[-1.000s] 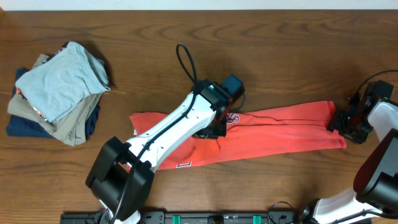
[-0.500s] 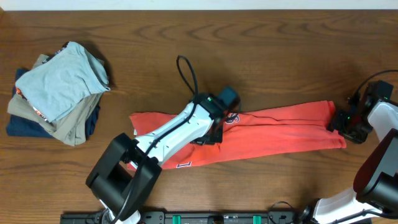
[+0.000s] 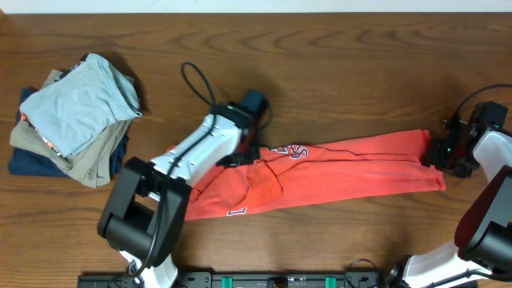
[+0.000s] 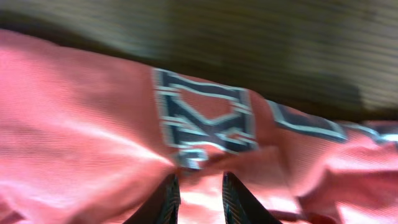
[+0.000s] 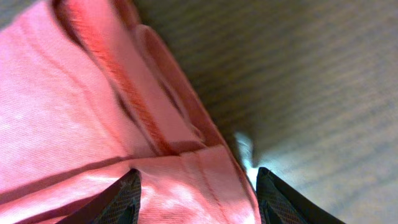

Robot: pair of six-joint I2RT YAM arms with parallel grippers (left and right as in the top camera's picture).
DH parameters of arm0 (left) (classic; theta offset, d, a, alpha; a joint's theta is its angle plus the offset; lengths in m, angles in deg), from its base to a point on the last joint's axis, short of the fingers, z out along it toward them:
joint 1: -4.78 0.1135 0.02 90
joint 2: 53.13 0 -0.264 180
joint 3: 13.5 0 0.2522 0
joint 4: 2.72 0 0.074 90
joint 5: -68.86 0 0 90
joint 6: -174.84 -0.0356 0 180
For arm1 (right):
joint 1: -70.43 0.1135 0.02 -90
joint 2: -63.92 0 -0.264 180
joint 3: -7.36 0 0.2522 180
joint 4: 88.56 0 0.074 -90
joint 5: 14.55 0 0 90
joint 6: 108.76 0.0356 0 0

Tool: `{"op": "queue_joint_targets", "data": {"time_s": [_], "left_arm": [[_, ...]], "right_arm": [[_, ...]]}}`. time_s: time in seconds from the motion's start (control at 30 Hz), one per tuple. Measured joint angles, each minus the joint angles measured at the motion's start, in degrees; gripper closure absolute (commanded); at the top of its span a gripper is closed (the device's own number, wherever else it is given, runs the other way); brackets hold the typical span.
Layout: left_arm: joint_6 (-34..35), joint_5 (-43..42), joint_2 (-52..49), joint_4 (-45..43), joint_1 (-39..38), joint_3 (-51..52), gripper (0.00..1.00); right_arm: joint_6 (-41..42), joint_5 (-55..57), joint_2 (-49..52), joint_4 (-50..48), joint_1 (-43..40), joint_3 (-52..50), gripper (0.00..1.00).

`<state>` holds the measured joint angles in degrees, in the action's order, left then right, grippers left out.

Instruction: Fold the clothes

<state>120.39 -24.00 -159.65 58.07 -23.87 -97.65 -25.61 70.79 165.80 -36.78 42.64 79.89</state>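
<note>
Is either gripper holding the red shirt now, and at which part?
It cannot be told. The left gripper, its jaws close together, sits on the shirt near its lettering; the right gripper is open over the shirt's end.

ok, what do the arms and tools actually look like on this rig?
Both look alike: the left arm and right arm have white shells with black joints and bases. A thin black cable loops off the left wrist, next to a blue block. The left tool and right tool each have two dark, tapered fingers.
</note>
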Motion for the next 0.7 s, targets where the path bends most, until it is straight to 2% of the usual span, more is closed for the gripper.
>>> {"op": "queue_joint_targets", "data": {"time_s": [0.2, 0.37, 0.53, 0.6, 0.67, 0.7], "left_arm": [[-0.96, -1.60, 2.21, 4.94, 5.99, -0.13, 0.63], [-1.18, -1.75, 7.65, 10.14, 10.69, -0.61, 0.50], [-1.03, -1.81, 8.68, 9.90, 14.80, -0.17, 0.47], [-1.03, -1.88, 8.68, 8.26, 16.02, 1.22, 0.47], [-1.03, -1.90, 8.68, 5.92, 17.11, 3.56, 0.47], [-1.05, -1.92, 8.68, 5.01, 17.49, 4.70, 0.47]], "right_arm": [[-4.74, -2.05, 0.00, 0.37, 0.00, -0.02, 0.44], [-8.31, -4.44, 0.00, 0.24, 0.00, -1.07, 0.48], [-10.60, -5.51, -0.52, -1.01, -0.02, -2.43, 0.50], [-11.08, -5.64, -0.76, -1.46, -0.02, -2.86, 0.58], [-11.69, -5.55, -0.81, -1.70, -0.02, -3.04, 0.74], [-12.00, -5.62, -0.81, -1.75, -0.02, -3.08, 0.78]]}}
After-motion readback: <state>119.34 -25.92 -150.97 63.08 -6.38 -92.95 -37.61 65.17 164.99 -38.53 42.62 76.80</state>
